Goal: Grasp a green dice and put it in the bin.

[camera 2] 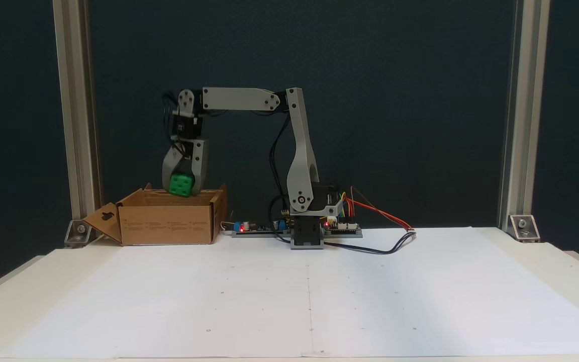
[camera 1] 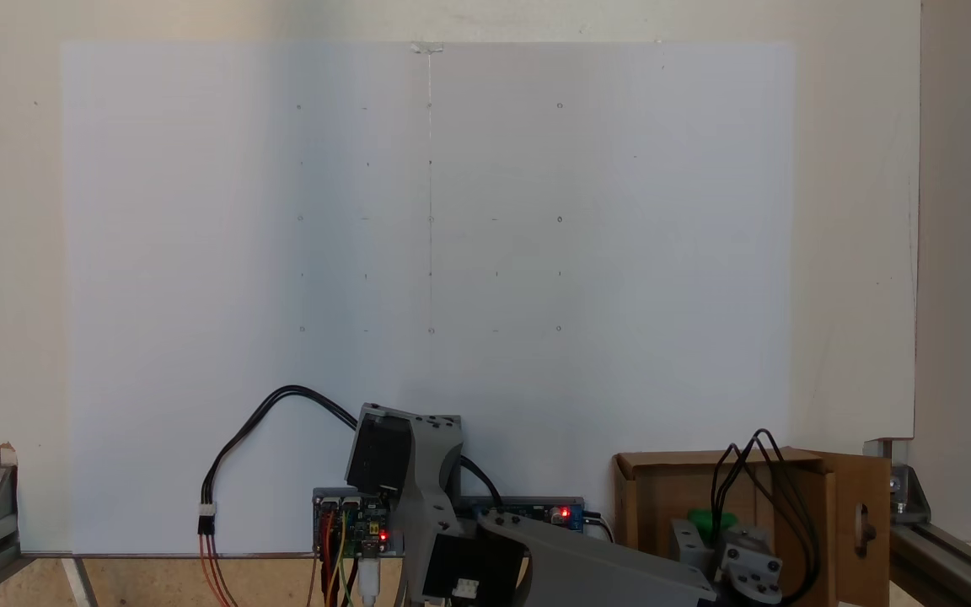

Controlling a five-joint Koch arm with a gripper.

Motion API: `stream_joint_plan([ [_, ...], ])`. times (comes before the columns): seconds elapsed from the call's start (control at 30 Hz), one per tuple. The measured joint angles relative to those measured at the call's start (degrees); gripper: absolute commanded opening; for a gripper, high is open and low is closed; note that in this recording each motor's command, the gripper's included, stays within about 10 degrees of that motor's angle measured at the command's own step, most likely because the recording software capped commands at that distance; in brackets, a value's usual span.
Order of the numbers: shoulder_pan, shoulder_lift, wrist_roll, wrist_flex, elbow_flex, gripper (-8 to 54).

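The green dice (camera 2: 181, 184) is clamped between the jaws of my claw (camera 2: 183, 187), hanging just above the open top of the bin (camera 2: 166, 223). So the grasp and the carry look finished to me. What is left is to open the claw and let the dice fall inside, away from the white sheet (camera 2: 309, 291) on the tabletop (camera 2: 566, 254).

You find no text you can read. Small dark print runs along the front wall of the cardboard box (camera 2: 166, 226), too blurred to make out, and the paper sheet (camera 2: 309, 296) carries only tiny dots.
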Motion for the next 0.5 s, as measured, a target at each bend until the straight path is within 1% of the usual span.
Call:
stream_joint_plan([
  [0.03,0.00,-0.09,-0.09,-0.09,0.00,25.1],
  [0.07,0.00,-0.09,-0.18,0.00,0.00,32.2],
  [0.1,0.26,-0.18,-0.35,0.00,0.00,34.7],
  [0.17,0.79,-0.18,-0.44,0.00,0.00,41.9],
  [0.3,1.14,-0.18,-0.44,-2.29,0.00,44.0],
  [0.37,0.70,0.70,-0.35,-5.01,0.00,44.0],
  [0.5,-5.63,8.53,3.08,-11.16,0.00,44.0],
])
